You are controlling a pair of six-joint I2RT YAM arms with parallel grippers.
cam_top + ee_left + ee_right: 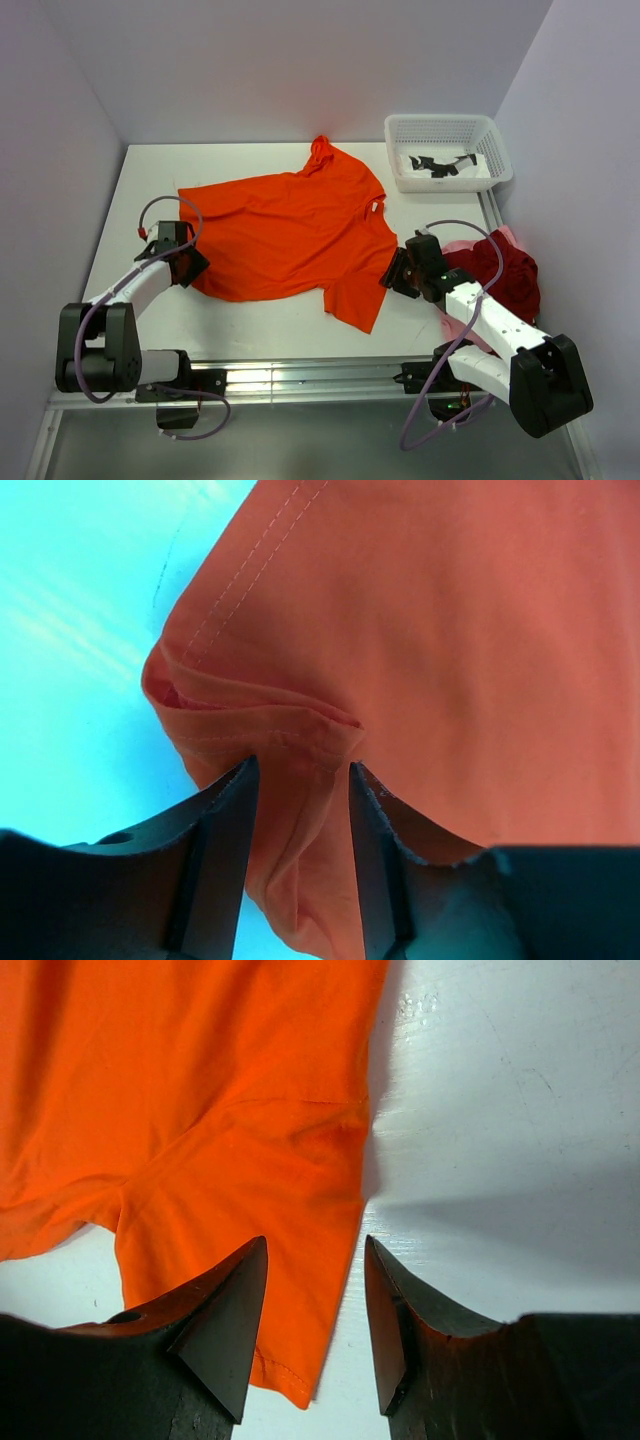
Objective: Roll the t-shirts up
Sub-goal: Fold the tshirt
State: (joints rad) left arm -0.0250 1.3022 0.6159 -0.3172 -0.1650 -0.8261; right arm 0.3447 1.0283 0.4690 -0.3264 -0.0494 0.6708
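White tabletop (250, 325) carries the orange t-shirt (290, 230), spread mostly flat across its middle. The shirt's long axis runs side to side. Its collar points toward the right arm and its hem toward the left, with one sleeve pointing to the far edge and the other to the near edge. A dark red shirt (510, 270) and a pale pink shirt (462, 246) lie heaped at the table's right edge.

The step in hand looks like straightening the orange one before any rolling. The left gripper (300, 770) stands with its jaws apart astride the bunched hem corner (250, 725), cloth between them but not pinched. The right gripper (315, 1245) has its jaws apart over the edge of the near sleeve (240, 1190), holding nothing.

Next, each would need to close on cloth and draw the wrinkles out. The roll could then start from one end, probably the hem.
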